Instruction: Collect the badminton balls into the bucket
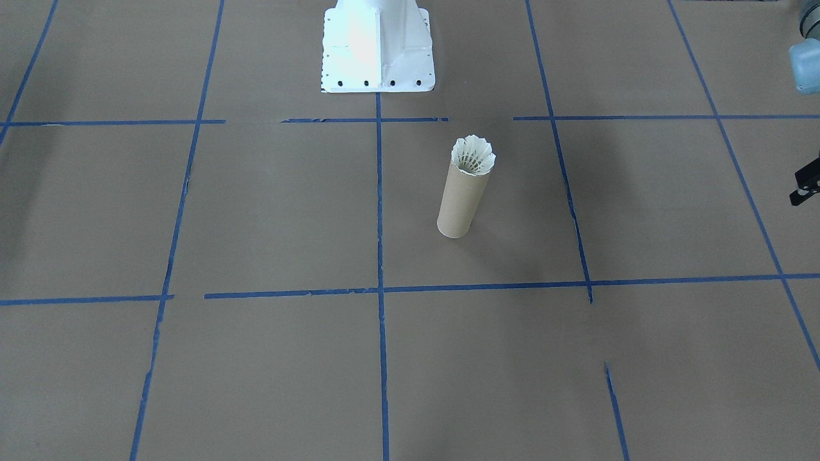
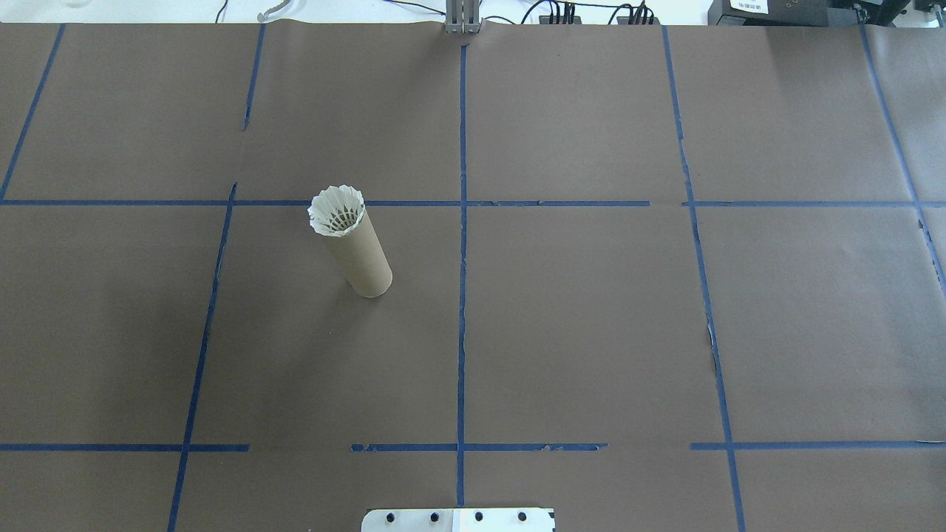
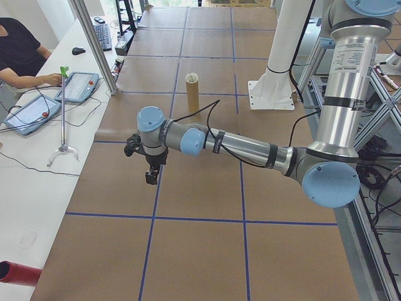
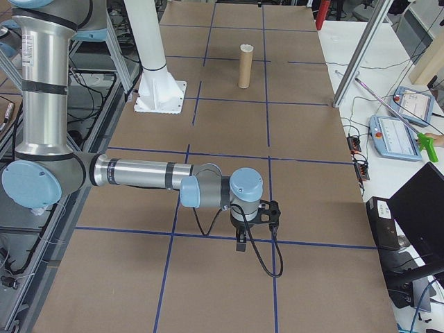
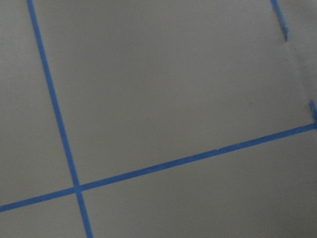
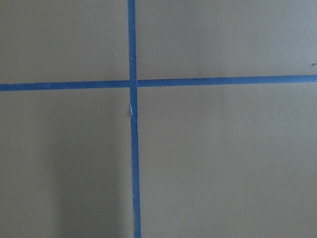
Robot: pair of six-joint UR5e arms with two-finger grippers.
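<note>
1. We see the shuttlecock [image 2: 337,212] seated in the mouth of the cardboard tube [image 2: 361,257], its feather skirt flaring above the rim and its cork end down inside, out of sight. The tube stands upright on the brown paper table cover [image 2: 591,332].

2. We judge the collecting step done: the only shuttlecock we can find is already in the tube, and we see no other loose on the cover.

3. Our left gripper [image 3: 150,168] hangs well apart from the tube, out toward the table's end, fingers pointing down over the blue tape lines [image 5: 148,170]. It shows clearly only in the side view, so we cannot tell whether its fingers are spread or pressed together. Nothing appears below them.

4. Our right gripper [image 4: 243,232] hangs likewise at the opposite end, far from the tube, with only tape and paper beneath its fingers. Its finger state we cannot tell either.

5. Next, we judge nothing remains to grasp; at most we would hold both arms clear of the tube so it stays standing.
</note>
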